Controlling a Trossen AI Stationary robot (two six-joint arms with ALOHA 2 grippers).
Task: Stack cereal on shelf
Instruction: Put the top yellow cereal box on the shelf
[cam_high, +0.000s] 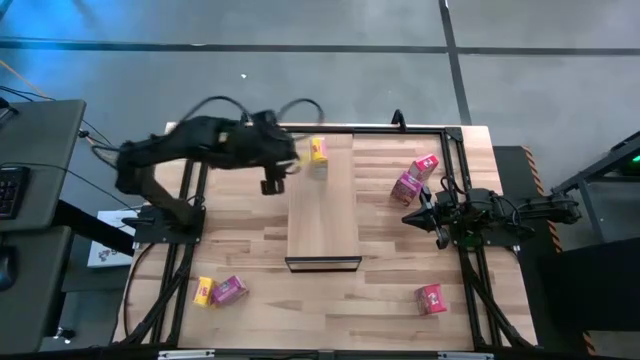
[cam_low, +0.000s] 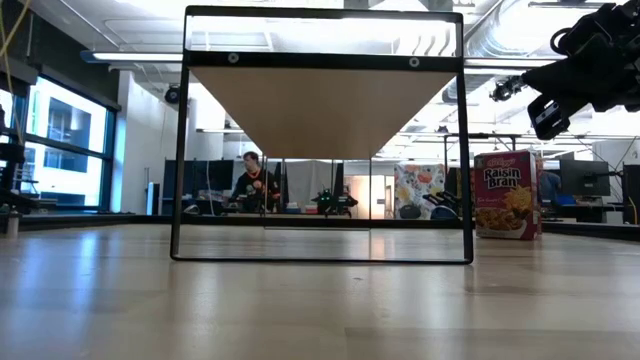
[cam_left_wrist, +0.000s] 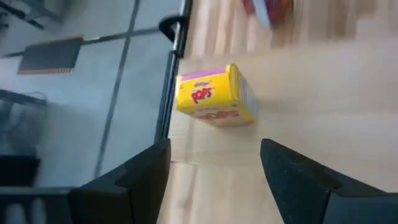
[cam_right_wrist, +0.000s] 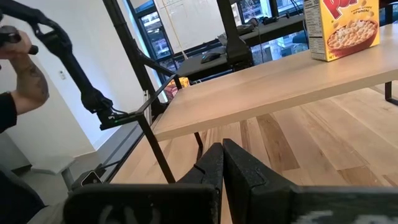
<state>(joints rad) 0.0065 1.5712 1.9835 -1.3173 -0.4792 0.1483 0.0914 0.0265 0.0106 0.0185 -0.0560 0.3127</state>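
A yellow Pops box (cam_high: 318, 150) is seen standing on the shelf (cam_high: 322, 215), apparently just placed, the left gripper (cam_high: 273, 180) nearby with fingers spread empty; right gripper (cam_high: 417, 216) is parked closed.

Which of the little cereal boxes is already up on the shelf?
Only the yellow box, at the far end of the shelf. The other five lie on the tabletop.

Overhead, table-level and two wrist cameras, all on shelf (cam_high: 322, 205).
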